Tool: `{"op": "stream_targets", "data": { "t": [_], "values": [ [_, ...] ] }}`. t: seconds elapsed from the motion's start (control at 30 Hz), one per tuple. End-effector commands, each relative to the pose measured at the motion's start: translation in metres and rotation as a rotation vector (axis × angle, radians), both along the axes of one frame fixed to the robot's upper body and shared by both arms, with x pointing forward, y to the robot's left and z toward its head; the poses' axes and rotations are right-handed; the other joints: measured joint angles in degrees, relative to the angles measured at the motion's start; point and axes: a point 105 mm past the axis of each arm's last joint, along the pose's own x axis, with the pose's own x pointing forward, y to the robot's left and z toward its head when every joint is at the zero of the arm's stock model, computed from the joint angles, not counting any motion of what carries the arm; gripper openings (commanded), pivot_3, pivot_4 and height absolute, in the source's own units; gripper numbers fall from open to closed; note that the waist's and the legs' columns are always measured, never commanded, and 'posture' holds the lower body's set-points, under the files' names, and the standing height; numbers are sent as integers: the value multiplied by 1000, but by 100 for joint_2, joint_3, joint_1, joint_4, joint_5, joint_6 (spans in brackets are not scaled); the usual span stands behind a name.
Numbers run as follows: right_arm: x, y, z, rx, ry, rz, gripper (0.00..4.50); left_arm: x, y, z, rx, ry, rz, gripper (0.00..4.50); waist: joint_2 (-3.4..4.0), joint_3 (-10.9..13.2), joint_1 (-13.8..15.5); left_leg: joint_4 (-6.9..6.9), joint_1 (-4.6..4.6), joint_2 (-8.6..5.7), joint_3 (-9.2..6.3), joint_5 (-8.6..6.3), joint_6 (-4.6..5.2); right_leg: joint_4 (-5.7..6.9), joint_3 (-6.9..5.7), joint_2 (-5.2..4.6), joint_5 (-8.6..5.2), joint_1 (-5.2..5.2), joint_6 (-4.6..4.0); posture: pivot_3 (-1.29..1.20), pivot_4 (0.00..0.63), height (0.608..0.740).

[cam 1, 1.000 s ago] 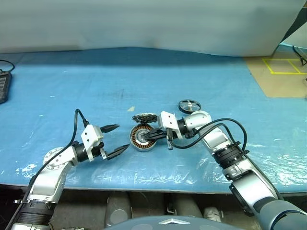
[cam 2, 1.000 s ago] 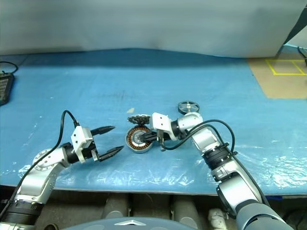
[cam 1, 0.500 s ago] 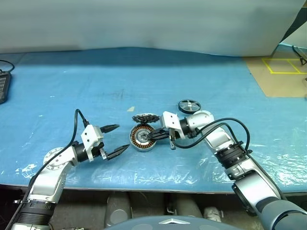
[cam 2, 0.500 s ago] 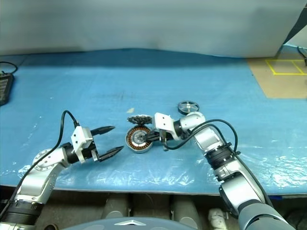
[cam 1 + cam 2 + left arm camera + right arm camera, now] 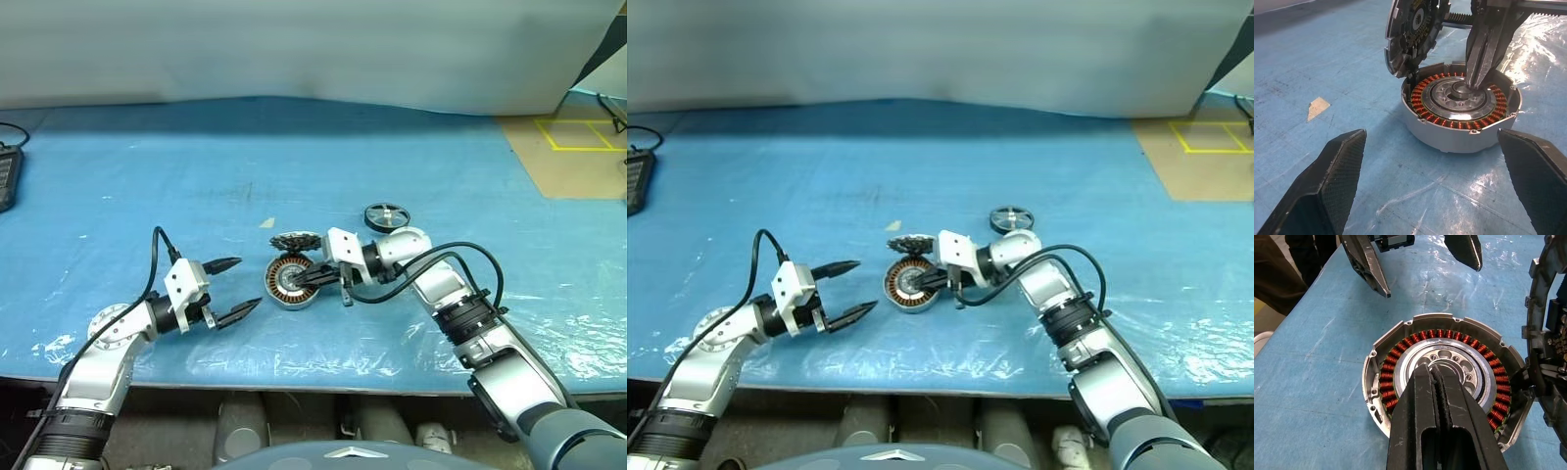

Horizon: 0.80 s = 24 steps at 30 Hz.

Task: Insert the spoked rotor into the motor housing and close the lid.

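The motor housing (image 5: 287, 284), a shallow silver can with copper windings, lies on the blue table cover. The lid (image 5: 296, 241), a grey toothed disc, stands tilted against the housing's far rim (image 5: 1413, 34). The spoked rotor (image 5: 386, 216) lies flat behind my right wrist, apart from both. My right gripper (image 5: 1433, 371) is shut, its tips resting in the housing's central hole (image 5: 1469, 87). My left gripper (image 5: 249, 283) is open just left of the housing, holding nothing, with its fingers (image 5: 1327, 191) spread less wide than the can.
A small tan scrap (image 5: 267, 223) lies on the cover behind the housing. A black device (image 5: 8, 174) sits at the far left edge. A tan patch with yellow tape (image 5: 573, 147) lies at the table's far right. The table's front edge runs close below both arms.
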Motion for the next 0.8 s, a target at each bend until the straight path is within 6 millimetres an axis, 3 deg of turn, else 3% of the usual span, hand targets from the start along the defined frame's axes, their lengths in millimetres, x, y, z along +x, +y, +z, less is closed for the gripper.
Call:
{"op": "stream_targets", "data": {
  "t": [0.03,0.63,0.8],
  "values": [
    [2,4,10,29,-35,13,49,-2,-2,3,-4,-23,-14,4500,0,0,0,0,0,0,0,0,0,0,0,0,0,0,0,0,150,740],
    [8,14,4,40,-20,4,49,-3,-6,11,-8,-35,-9,4500,0,0,-2,0,0,6,0,0,0,1,0,0,0,0,0,0,150,740],
    [7,16,12,67,-23,13,49,-3,-7,12,-9,-33,-9,4500,0,0,-2,0,1,6,0,0,0,2,0,0,0,0,0,0,150,740]
  ]
}}
